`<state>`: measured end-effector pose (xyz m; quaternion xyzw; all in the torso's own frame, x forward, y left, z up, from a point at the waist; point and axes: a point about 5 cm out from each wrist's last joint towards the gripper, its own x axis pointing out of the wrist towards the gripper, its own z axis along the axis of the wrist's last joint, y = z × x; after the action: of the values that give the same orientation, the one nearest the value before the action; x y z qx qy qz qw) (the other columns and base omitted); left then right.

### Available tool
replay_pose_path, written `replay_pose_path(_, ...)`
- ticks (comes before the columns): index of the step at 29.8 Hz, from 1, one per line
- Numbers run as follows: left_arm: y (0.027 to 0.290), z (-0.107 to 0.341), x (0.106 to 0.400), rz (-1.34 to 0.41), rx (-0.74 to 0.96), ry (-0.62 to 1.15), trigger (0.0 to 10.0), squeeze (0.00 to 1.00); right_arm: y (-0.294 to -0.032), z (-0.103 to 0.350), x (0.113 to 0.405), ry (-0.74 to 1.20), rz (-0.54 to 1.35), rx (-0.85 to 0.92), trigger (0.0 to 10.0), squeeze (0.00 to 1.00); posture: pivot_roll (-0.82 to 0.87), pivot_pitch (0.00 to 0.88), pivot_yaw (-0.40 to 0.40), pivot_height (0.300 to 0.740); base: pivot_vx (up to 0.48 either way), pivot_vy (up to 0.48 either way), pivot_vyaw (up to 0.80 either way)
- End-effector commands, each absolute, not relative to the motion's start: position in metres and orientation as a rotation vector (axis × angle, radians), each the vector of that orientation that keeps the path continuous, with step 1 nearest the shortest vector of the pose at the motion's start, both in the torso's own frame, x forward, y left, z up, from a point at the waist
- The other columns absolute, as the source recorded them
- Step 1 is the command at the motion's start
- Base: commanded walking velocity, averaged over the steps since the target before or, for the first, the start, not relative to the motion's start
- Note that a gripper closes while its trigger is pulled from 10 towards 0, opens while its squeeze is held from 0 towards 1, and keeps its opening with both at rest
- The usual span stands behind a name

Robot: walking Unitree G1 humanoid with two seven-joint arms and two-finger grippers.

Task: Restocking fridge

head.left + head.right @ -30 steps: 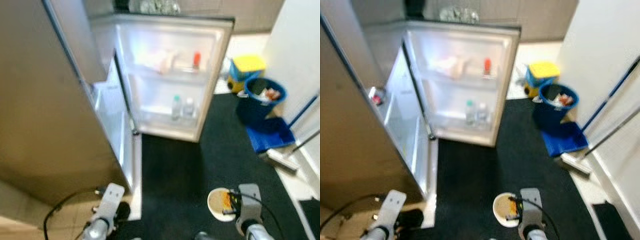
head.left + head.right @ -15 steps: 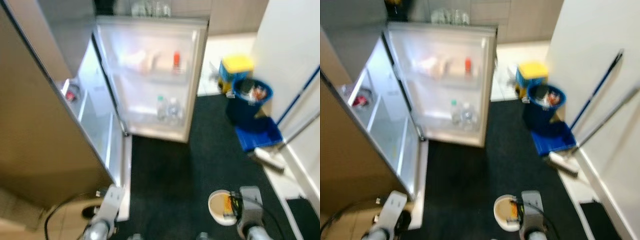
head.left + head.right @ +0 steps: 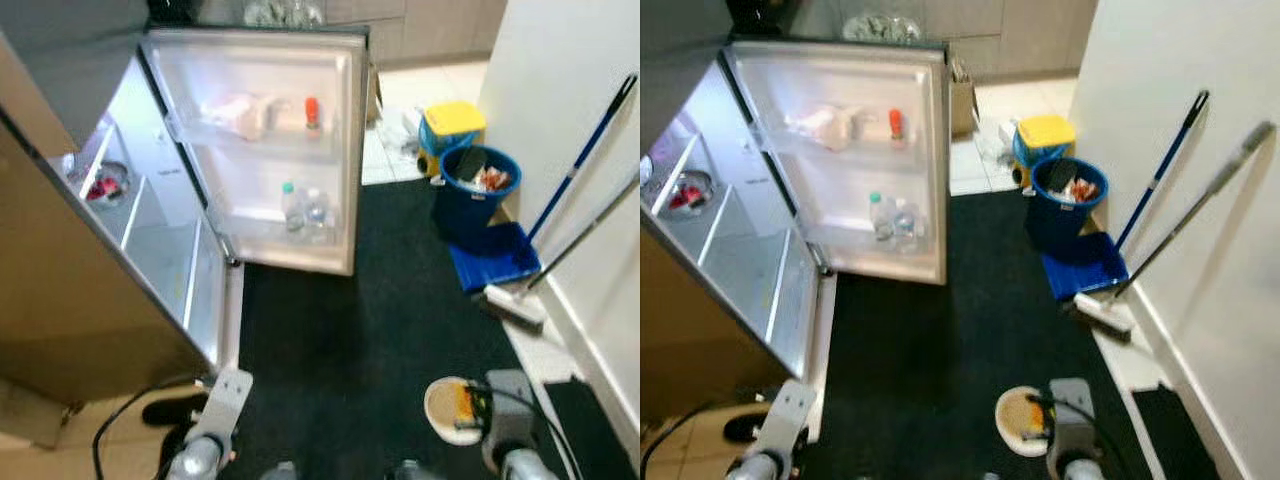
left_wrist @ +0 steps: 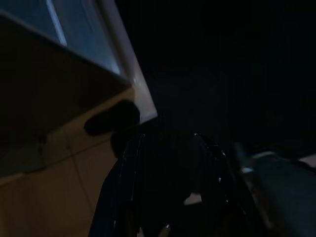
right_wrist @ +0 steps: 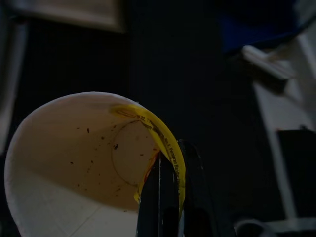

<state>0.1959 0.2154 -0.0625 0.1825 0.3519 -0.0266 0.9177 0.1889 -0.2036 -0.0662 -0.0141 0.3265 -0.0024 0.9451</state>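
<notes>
The fridge stands open; its door [image 3: 262,150] faces me with a red-capped bottle [image 3: 311,112] and white packs on the upper door shelf and two water bottles [image 3: 304,209] lower down. The fridge interior [image 3: 140,225] at left has clear shelves and a bowl with something red [image 3: 104,184]. My right gripper [image 5: 170,183] is low at the right, shut on the rim of a white paper cup [image 3: 446,410] with a yellow band. My left gripper [image 4: 170,197] hangs low at the left over the dark floor, fingers apart and holding nothing.
A black mat [image 3: 360,330] covers the floor before the fridge. At right stand a blue bin [image 3: 473,190], a yellow-lidded container [image 3: 450,122], a long-handled blue dustpan [image 3: 495,262] and a long-handled broom [image 3: 565,215] against the white wall. A black shoe [image 3: 172,410] lies by the fridge's corner.
The camera has swung, so the fridge sits further left and more of its interior and the broom and dustpan show. The cup stays in my right gripper; both arms have moved but stay at about the same height.
</notes>
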Motion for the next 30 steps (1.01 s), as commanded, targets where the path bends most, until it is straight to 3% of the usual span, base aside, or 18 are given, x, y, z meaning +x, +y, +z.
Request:
replay_pose_path(1, 0.2171, -0.0663, 0.1896, -0.062, 0.383, 0.752, 10.0, 0.0, -0.1996, -0.0685, 0.1862, 0.678, 0.0, -0.019, 10.0, 0.0, -0.03, 0.091, -0.011, 0.74, 0.0, 0.0, 0.0)
replay_pose_path(18, 0.2155, -0.0652, 0.1928, -0.06, 0.364, 0.745, 10.0, 0.0, -0.2002, -0.0683, 0.1865, 0.678, 0.002, -0.022, 10.0, 0.0, -0.03, 0.095, -0.009, 0.74, 0.0, 0.0, 0.0)
replay_pose_path(30, 0.2134, -0.0636, 0.1955, -0.077, 0.376, 0.726, 10.0, 0.0, -0.2007, -0.0687, 0.1854, 0.68, 0.0, -0.024, 10.0, 0.0, -0.03, 0.099, -0.012, 0.74, 0.396, 0.0, 0.0)
